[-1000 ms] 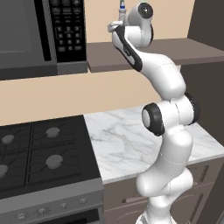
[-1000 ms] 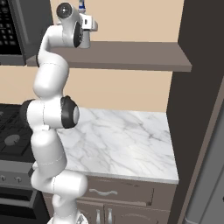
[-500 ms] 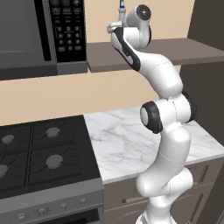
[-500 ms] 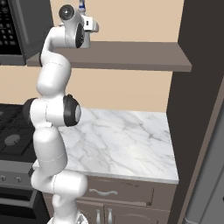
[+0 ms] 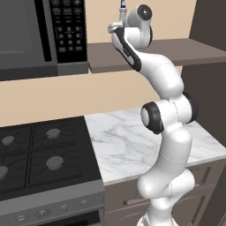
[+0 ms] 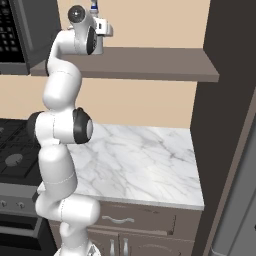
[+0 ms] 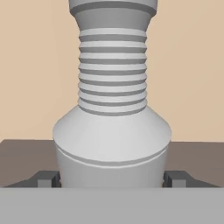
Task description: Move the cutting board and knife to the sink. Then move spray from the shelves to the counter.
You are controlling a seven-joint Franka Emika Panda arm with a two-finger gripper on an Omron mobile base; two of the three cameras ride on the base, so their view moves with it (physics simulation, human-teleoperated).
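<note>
The spray (image 7: 111, 131), a light-grey ribbed bottle, stands upright on the brown shelves (image 5: 176, 48) (image 6: 150, 62). Its white-and-blue nozzle (image 5: 122, 5) (image 6: 94, 6) sticks up above the hand. My gripper (image 7: 111, 179) (image 5: 120, 21) (image 6: 100, 31) reaches level across the shelf and is around the bottle's lower body. Both dark fingertips (image 7: 47, 178) lie against its sides. Below lies the white marble counter (image 5: 123, 145) (image 6: 140, 160). The cutting board, the knife and the sink are out of view.
A black microwave (image 5: 39, 35) hangs just left of the shelf. A dark stove (image 5: 35, 154) adjoins the counter's left end. A tall dark cabinet side (image 6: 225, 125) closes off the shelf and counter on the right. A beige wall is behind the bottle.
The fingers have come in against the bottle's sides. The arm and the bottle have hardly moved.
</note>
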